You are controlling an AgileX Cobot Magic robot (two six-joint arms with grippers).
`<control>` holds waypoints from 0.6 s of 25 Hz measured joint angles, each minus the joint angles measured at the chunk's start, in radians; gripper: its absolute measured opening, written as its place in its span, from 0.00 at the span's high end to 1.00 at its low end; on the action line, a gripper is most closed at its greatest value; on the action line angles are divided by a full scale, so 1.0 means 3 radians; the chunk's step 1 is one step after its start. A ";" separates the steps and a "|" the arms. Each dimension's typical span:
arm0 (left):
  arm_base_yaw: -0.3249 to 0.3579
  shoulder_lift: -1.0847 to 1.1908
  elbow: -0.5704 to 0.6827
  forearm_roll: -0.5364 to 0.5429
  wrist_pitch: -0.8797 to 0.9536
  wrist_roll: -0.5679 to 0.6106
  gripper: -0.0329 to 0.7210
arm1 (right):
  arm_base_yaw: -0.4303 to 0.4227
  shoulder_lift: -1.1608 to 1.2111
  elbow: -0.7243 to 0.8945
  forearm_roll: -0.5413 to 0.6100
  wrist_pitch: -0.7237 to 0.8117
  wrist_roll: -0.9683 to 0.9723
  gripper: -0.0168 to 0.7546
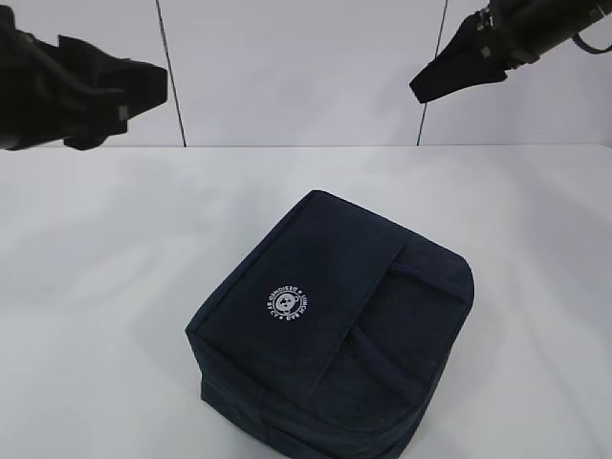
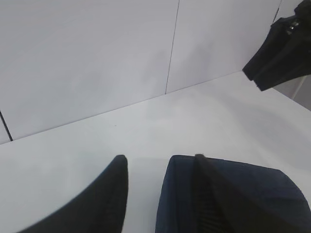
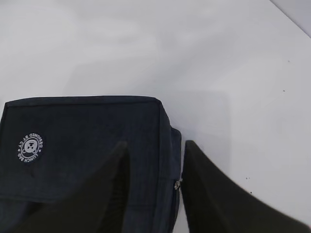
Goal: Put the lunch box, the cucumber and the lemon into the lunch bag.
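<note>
Right gripper [image 3: 153, 187] hangs open, empty, the lunch bag [image 1: 330, 335] below its jaws. Left gripper [image 1: 143, 91]: part open, empty, bag off to its right.

- The boxy dark navy fabric lunch bag [image 1: 335, 330] stands on the white table [image 1: 105, 287], toward the front and a little right of the middle
- The black left gripper [image 1: 143, 86] hangs high at the left, well apart from the bag
- The black right gripper [image 1: 430, 84] hangs high at the right, behind the bag, above the table
- A pale panelled wall [image 1: 296, 67] stands behind the table
</note>
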 joint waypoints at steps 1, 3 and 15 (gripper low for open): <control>0.0000 -0.0066 0.0046 -0.0007 -0.0013 0.0008 0.54 | -0.0016 -0.0031 0.0000 0.0000 0.0000 0.0056 0.61; 0.0000 -0.0212 0.0113 -0.0012 -0.0013 -0.0006 0.54 | -0.0069 -0.0106 0.0027 0.0001 0.0005 0.0137 0.61; 0.0000 -0.0813 0.0484 -0.0038 -0.0365 -0.0179 0.53 | -0.0204 -0.1158 0.1003 0.0114 -0.0252 0.0212 0.61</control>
